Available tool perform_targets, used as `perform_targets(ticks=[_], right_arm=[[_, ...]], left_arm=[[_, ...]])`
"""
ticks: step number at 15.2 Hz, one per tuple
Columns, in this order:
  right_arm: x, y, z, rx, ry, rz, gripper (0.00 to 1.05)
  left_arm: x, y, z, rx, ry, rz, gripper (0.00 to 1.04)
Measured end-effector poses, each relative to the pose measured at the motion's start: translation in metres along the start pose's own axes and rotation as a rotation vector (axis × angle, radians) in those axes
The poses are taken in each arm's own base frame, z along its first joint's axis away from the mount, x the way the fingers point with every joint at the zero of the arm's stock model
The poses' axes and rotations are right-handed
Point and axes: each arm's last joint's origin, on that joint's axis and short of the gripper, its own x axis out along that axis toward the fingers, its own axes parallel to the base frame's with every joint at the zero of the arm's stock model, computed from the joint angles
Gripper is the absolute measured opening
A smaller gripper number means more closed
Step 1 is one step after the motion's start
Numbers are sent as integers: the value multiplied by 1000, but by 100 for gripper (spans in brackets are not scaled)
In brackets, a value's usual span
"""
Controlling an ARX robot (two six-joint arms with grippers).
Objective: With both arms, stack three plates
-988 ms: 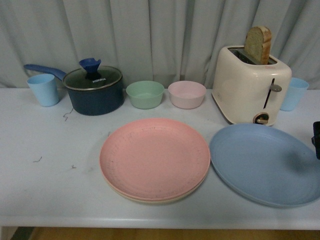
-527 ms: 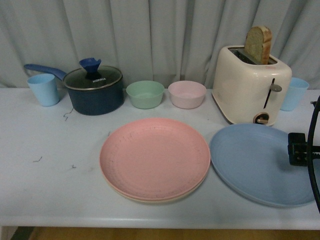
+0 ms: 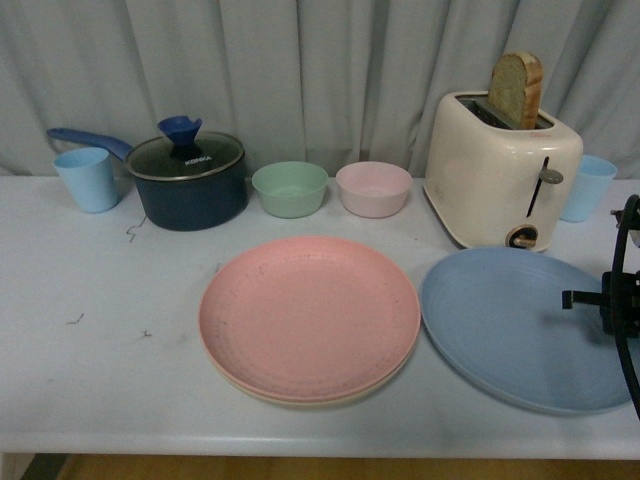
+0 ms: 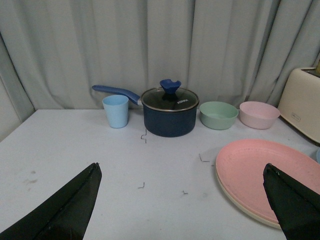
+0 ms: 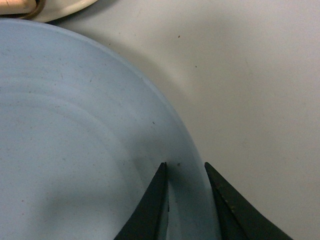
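The pink plate (image 3: 309,315) lies on top of the beige plate (image 3: 300,399) at the table's front middle; only the beige rim shows. Both show in the left wrist view, pink (image 4: 265,170) over beige (image 4: 245,207). The blue plate (image 3: 515,325) lies alone to their right. My right gripper (image 3: 610,298) is closing at the blue plate's right edge; in the right wrist view its fingers straddle the plate's rim (image 5: 185,165). My left gripper (image 4: 182,167) is wide open and empty above the table, left of the pink plate; it does not show in the front view.
A cream toaster (image 3: 500,170) with a bread slice stands behind the blue plate. A green bowl (image 3: 290,188), a pink bowl (image 3: 373,188), a dark lidded pot (image 3: 188,178) and two blue cups (image 3: 87,178) (image 3: 587,186) line the back. Grey curtain behind.
My right gripper has come in from the right edge of the front view and settled at the blue plate's right rim. The plates have not moved.
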Motion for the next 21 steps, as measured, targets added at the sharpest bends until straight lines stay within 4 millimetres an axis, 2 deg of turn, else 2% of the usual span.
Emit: perform_targets(ticks=[3, 5, 8, 10, 11, 12, 14, 16, 18, 21], right_arm=[[-12, -7, 0, 38, -12, 41, 7], [-30, -11, 0, 54, -36, 66, 3], [-72, -34, -1, 101, -55, 43, 3], [-99, -37, 3, 107, -76, 62, 3], [-111, -27, 11, 100, -108, 117, 3], [-122, -7, 18, 88, -138, 198, 3], [-125, 34, 23, 94, -176, 316, 3], [-117, 72, 27, 108, -175, 361, 3], [-103, 109, 23, 115, -136, 411, 3], [-90, 145, 18, 105, -102, 442, 3]], left_arm=[[0, 0, 0, 0, 0, 0, 98], [0, 0, 0, 0, 0, 0, 98], [0, 0, 0, 0, 0, 0, 98], [0, 0, 0, 0, 0, 0, 98], [0, 0, 0, 0, 0, 0, 98], [0, 0, 0, 0, 0, 0, 98], [0, 0, 0, 0, 0, 0, 98], [0, 0, 0, 0, 0, 0, 98], [0, 0, 0, 0, 0, 0, 98], [0, 0, 0, 0, 0, 0, 98]])
